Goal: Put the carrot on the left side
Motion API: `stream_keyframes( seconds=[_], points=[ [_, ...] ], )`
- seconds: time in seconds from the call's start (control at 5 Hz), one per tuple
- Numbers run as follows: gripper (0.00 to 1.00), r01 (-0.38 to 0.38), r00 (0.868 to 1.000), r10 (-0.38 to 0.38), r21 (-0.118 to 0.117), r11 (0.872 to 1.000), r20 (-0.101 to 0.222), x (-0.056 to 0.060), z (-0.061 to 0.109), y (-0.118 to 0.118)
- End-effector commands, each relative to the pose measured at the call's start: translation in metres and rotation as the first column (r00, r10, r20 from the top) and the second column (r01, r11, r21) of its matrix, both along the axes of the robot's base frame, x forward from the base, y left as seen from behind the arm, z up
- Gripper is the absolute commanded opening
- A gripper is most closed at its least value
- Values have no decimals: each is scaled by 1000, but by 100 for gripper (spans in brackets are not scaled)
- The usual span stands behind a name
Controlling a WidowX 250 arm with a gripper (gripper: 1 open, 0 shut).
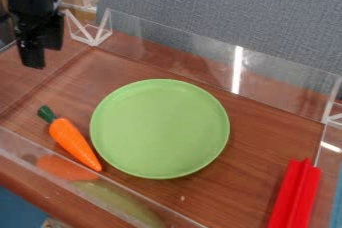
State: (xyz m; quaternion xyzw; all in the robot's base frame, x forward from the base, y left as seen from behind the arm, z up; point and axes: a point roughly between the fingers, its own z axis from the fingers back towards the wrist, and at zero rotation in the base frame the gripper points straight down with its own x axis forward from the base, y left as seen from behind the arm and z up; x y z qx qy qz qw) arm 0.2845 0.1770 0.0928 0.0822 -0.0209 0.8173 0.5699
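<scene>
The green plate (159,129) lay at the centre of the surface (254,157). The jaws (39,56), spread wide with nothing between them, hung toward ten o'clock. The carrot (76,144) rested just beside the plate's eight-to-nine-o'clock rim, at about five o'clock from the jaws, its long axis running eleven to five, stub uppermost.

Desk (127,72): plate (159,129), middle; carrot (74,140), just left of plate; bars (295,195), front right.
</scene>
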Motion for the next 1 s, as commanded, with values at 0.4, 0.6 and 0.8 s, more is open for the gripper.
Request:
stream_keyframes(
  seconds=[0.4, 0.6, 0.8],
  points=[
    [100, -35, 999, 34, 37, 999, 33, -4, 0, 11],
    [100, -54, 998, 54, 32, 998, 29, -10, -3, 16],
    [100, -28, 999, 28, 19, 999, 18, -15, 3, 15]
  ],
)
